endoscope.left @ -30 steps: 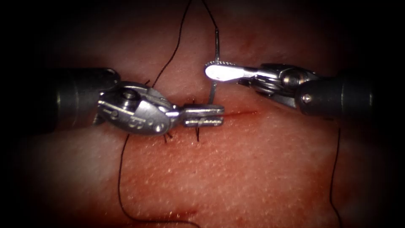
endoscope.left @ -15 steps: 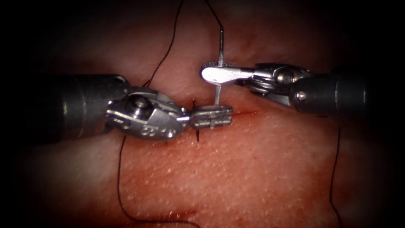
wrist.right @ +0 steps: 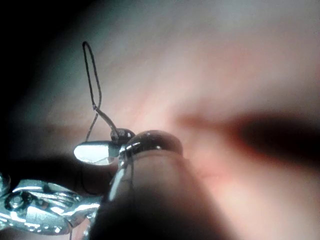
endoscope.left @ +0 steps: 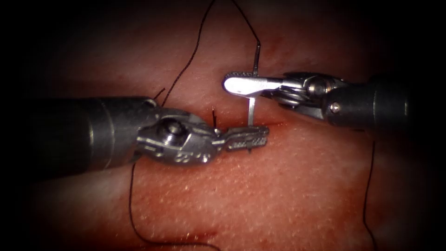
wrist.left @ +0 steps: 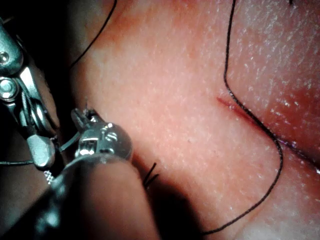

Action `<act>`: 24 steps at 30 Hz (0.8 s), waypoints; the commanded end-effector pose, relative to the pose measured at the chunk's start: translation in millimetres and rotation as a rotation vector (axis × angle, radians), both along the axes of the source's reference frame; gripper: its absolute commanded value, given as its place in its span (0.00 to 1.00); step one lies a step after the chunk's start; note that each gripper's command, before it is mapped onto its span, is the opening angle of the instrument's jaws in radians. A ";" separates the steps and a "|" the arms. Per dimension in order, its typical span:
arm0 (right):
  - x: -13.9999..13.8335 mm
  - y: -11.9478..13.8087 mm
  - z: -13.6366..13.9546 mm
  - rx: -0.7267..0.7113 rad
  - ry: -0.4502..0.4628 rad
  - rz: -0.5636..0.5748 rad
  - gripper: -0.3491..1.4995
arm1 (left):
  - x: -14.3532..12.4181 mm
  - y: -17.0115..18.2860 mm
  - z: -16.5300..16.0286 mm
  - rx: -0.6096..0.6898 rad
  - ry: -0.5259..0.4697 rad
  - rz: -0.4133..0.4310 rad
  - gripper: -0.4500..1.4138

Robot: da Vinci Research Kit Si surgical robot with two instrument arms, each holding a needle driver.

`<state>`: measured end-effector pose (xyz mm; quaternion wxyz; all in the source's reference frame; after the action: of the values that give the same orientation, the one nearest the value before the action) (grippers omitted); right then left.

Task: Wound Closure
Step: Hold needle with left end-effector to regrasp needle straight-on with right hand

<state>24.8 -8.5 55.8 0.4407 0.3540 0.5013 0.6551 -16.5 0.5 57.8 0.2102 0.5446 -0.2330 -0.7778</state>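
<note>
There are two pincers, one needle and one dark thread on the tissue [endoscope.left: 278, 186]. The left pincer [endoscope.left: 248, 138] lies flat over the cut [endoscope.left: 274, 124], closed on the lower end of the needle [endoscope.left: 251, 108]. Farther back, the right pincer [endoscope.left: 241, 83] is closed on the needle's upper part, and the thread [endoscope.left: 186, 65] runs up from there.

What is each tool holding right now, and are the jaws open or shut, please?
Left tool: jaws shut, at the needle's lower end by the cut.
Right tool: shut on the needle, near its thread end.
</note>
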 end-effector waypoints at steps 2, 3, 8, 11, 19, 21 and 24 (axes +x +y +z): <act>0.4 0.2 0.6 -0.011 -0.005 -0.010 0.50 | -0.4 0.3 0.3 -0.001 0.000 0.000 0.00; 0.2 0.2 0.7 -0.016 -0.010 -0.017 0.50 | -0.4 0.3 0.2 -0.001 -0.001 0.001 0.00; 0.0 0.2 0.8 -0.020 -0.017 -0.027 0.48 | -0.5 0.2 -0.1 -0.005 0.001 0.005 0.00; 0.1 0.0 0.8 -0.018 -0.023 -0.033 0.02 | -0.5 0.2 -0.1 -0.005 -0.001 0.006 0.00; 0.0 -0.6 1.0 -0.006 -0.061 -0.084 0.00 | -0.5 0.2 -0.1 -0.010 0.000 0.008 0.00; -0.1 -0.6 1.0 -0.010 -0.065 -0.089 0.00 | -0.5 0.3 -0.1 -0.008 0.001 0.010 0.00; -0.8 -0.3 1.2 -0.032 -0.043 -0.060 0.00 | -0.4 0.7 -0.3 0.083 -0.023 0.004 0.68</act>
<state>23.5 -9.2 56.7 0.4797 0.3461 0.4907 0.6398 -16.4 1.0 56.9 0.1755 0.5661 -0.1922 -0.7822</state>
